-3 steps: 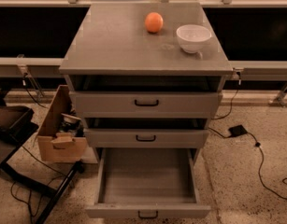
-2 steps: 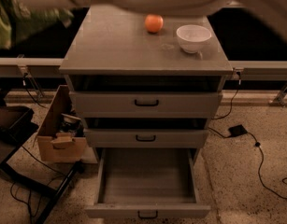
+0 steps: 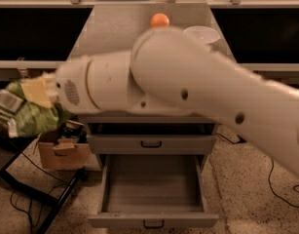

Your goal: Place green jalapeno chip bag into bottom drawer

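My white arm crosses the view from the right, blurred. My gripper [image 3: 34, 95] is at the left edge, to the left of the grey cabinet, shut on the green jalapeno chip bag [image 3: 27, 115], which hangs crumpled around its yellowish fingers [image 3: 39, 90] at the height of the cabinet's upper drawers. The bottom drawer [image 3: 153, 218] is pulled open at the bottom middle, its grey inside bare. The bag is well to the left of and above the drawer.
An orange [image 3: 159, 19] and a white bowl [image 3: 201, 34] sit on the cabinet top [image 3: 110, 28]. The middle drawer [image 3: 151, 143] is closed; the arm hides the top one. A cardboard box [image 3: 61, 152] and a black stand [image 3: 22, 189] are left of the cabinet. Cables lie on the floor.
My arm has swung into view from the top, dropped lower and now covers the cabinet's upper front. The bag has come down from the upper left to mid-left.
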Robot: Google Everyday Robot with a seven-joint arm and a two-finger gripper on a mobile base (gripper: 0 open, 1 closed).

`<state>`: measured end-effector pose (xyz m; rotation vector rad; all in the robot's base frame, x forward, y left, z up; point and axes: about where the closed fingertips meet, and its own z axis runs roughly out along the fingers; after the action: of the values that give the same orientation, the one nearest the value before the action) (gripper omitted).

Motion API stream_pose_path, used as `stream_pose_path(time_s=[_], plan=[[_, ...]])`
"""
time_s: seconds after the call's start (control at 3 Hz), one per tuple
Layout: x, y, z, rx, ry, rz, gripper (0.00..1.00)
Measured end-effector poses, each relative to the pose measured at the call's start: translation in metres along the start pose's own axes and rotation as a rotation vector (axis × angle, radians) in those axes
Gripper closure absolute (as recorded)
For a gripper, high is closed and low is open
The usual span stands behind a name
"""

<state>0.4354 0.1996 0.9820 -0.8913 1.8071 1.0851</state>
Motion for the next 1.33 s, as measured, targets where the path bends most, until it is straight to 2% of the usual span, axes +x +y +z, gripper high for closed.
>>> stream_pose_path(time_s=[0.33, 0.67, 1.0, 1.33], plan=[[0.084, -0.035, 0.01, 0.028, 0.045, 0.145, 1.0], [0.105, -0.035, 0.014, 0.028, 0.073, 0.161, 0.82], [0.104, -0.035, 0.014, 0.028, 0.072, 0.16, 0.85], [0.105, -0.035, 0.013, 0.032, 0.074, 0.16, 1.0]])
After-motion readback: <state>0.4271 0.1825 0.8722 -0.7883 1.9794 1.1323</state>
